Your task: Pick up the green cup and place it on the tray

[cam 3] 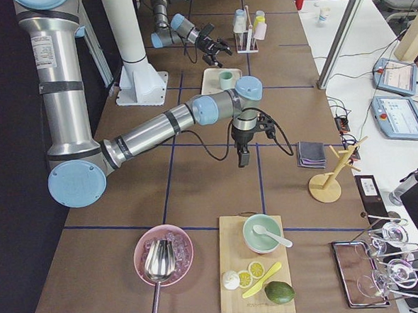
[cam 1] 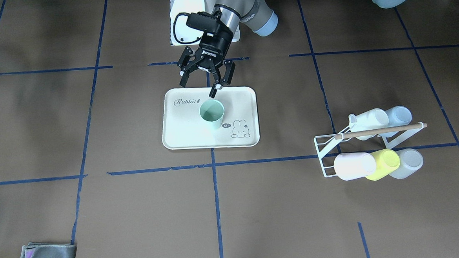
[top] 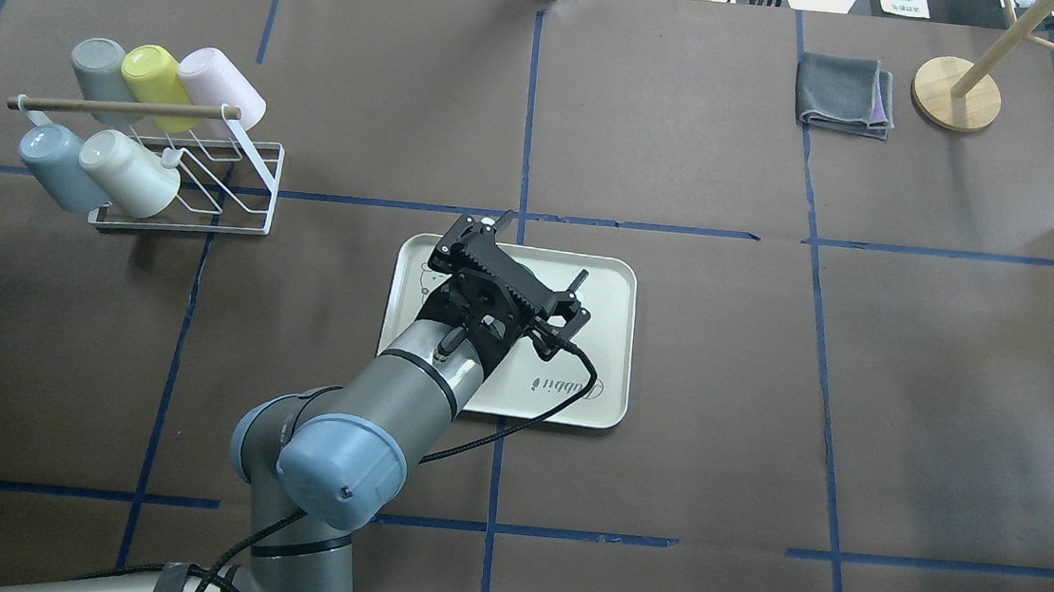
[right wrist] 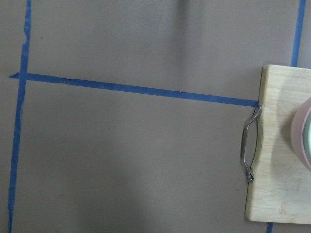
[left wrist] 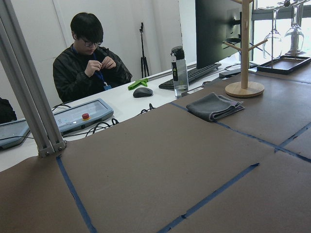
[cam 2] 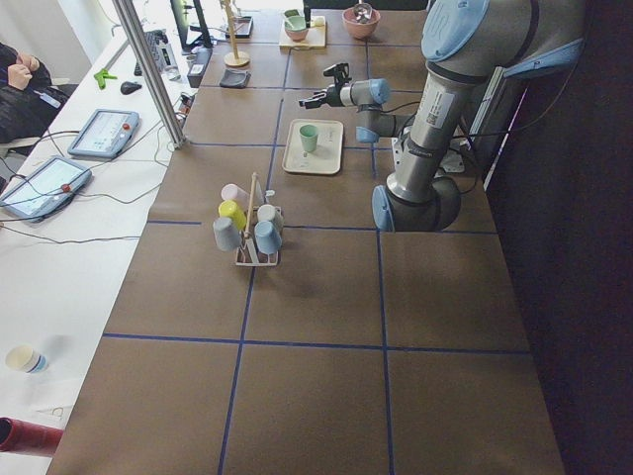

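**Cup on tray, left jaws open: only the pull-away looks left**

Nearest the robot's base, the left gripper (cam 1: 201,84) hangs over the robot-side edge of the tray (cam 1: 182,136). Its jaws are spread wide with nothing between them. One fingertip sits close to the cup's rim in the front view, and the side views suggest it is above the cup rather than touching it.

The green cup (cam 1: 212,114) stands upright, mouth up, on the tray near its middle, between the "Rabbit" script and the rabbit drawing.

Judgement: the place and the release are done. The next move calls for a clean retreat, up and back toward the base, so the low fingertip doesn't clip the rim and tip a light cup.

The right gripper (cam 3: 242,159) points down over bare table, well apart from the tray. It is open. Its wrist view shows the end of a wooden board (right wrist: 277,145) with a metal handle.

The table (top: 671,394) is covered in brown paper gridded with blue tape.

Further out on the robot's left is a white wire rack (cam 1: 325,155) with a wooden rod. It holds cups on their sides, among them a yellow cup (cam 1: 382,164) and a pale blue cup (cam 1: 399,116). At the far edge are a folded grey cloth (top: 845,95) and a wooden stand (top: 955,93).

Beyond the table is a white desk with a keyboard, a bottle and control pendants. A seated person (left wrist: 90,63) is there, looking down at their hands.
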Controlling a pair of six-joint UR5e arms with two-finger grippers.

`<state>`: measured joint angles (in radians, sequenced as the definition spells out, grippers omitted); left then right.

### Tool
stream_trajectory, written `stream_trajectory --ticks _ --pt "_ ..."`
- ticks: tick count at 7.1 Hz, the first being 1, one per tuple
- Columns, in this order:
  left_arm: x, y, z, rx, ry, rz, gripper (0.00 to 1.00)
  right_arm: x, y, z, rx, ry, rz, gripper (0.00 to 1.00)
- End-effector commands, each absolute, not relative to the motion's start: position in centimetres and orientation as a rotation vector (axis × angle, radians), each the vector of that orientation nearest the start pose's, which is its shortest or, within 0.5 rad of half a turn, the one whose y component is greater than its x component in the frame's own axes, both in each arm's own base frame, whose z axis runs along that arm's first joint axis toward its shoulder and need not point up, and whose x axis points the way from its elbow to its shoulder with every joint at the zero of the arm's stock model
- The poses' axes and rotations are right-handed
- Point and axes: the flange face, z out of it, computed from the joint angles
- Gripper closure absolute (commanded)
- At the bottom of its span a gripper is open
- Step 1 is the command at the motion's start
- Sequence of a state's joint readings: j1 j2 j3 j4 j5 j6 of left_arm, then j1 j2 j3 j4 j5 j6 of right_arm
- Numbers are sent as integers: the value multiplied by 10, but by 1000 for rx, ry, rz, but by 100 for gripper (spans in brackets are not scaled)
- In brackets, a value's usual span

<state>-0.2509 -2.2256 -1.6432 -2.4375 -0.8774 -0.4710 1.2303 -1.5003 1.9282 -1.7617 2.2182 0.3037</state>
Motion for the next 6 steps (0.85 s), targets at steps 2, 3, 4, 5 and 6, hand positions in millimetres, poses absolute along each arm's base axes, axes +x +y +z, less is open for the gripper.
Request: stream_trajectory --ticks 2,3,4,5,6 --pt "510 -387 114 1277 747 174 0 -97 -499 475 19 -685 -109 0" --pt "480 -414 112 1182 717 177 0 -95 -500 475 20 -685 -106 0" --pt "422 -449 106 1054 719 213 0 -93 -500 474 23 -685 -103 0" --pt "372 -486 113 924 732 238 0 -90 -501 473 29 -686 -99 0" --pt "325 -517 131 818 762 248 0 -87 -502 473 31 -687 -93 0"
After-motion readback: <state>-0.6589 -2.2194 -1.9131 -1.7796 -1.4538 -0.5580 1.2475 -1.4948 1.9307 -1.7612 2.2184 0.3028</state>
